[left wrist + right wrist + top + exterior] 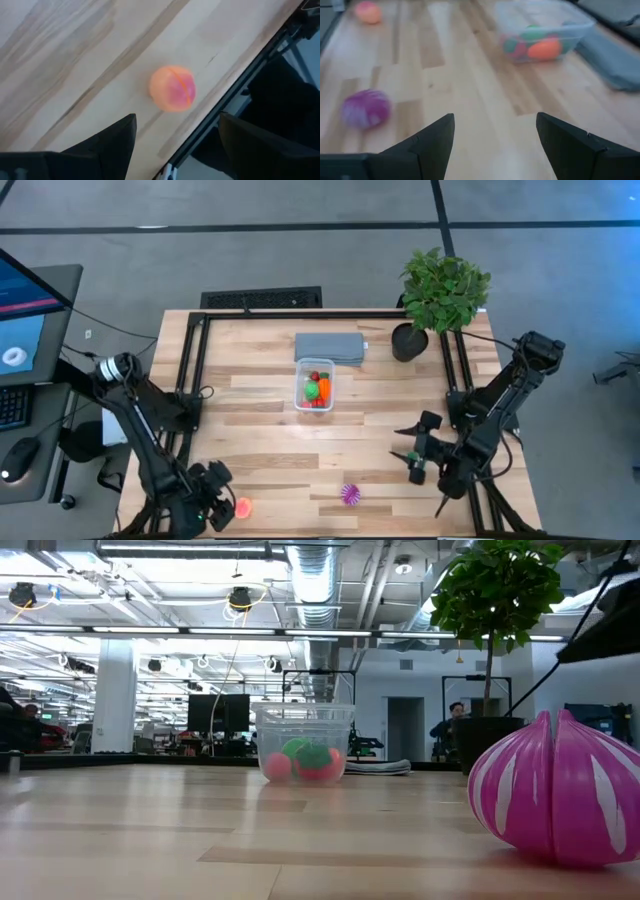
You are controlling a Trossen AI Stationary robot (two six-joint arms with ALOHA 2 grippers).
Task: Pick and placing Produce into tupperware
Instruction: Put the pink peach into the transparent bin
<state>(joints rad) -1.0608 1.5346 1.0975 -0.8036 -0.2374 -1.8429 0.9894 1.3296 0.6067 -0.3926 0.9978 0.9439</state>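
The clear tupperware tub stands mid-table and holds red, green and orange toy produce; it also shows in the low view and the right wrist view. A pink-orange toy peach lies near the table's near left edge, just ahead of my open left gripper; it lies beyond the fingers in the left wrist view. A purple and white toy onion lies near the near edge. My right gripper is open and empty to its right.
A grey pad lies behind the tub. A potted plant stands at the far right corner. A black frame rail runs along the table's sides. Bare wood lies between the tub and the near edge.
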